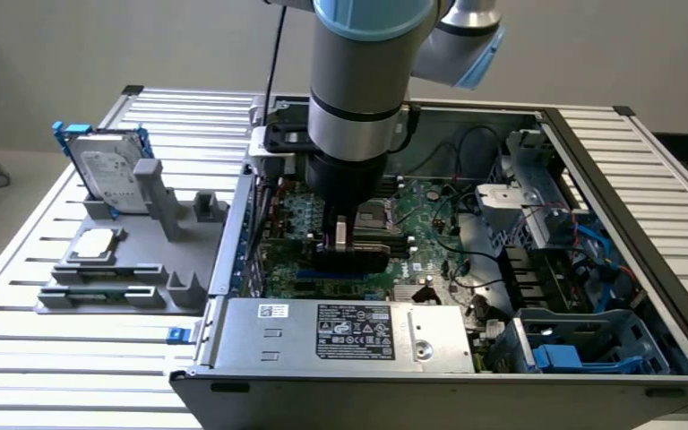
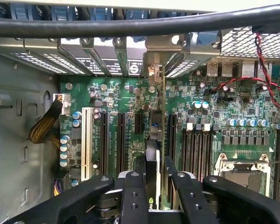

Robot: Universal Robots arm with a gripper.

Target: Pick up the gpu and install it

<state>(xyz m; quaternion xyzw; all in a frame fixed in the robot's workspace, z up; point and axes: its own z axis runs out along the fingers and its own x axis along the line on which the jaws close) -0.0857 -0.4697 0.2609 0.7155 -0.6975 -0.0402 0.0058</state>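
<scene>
You are in the install step. The gripper [image 2: 155, 185] is clamped on the gpu [image 2: 155, 151], one finger pressed to each face. It holds the card on edge inside the open computer case [image 1: 631, 170], low over the motherboard [image 2: 210, 107].

In the wrist view the card is seen edge-on. It runs from between the fingers [image 2: 133, 189] to its silver end bracket [image 2: 154, 72], which stands close to the row of slot covers [image 2: 107, 56] in the far wall of the case. The card sits among the long black expansion slots [image 2: 121, 140], with a white slot [image 2: 87, 140] further off to one side. You cannot tell whether its lower edge has entered a slot, because the card hides the slot beneath it.

In the exterior view the gripper [image 1: 341, 235] is just above the board, and the dark card [image 1: 362, 255] is below it. The parts tray [image 1: 129, 296] lies well apart on the exterior view's left.

My judgement is that seating calls for a straight, even downward press. Keep the card upright and its edge in line with the slot, and make sure the bracket meets its rear opening. Any tilt risks jamming the card.
</scene>
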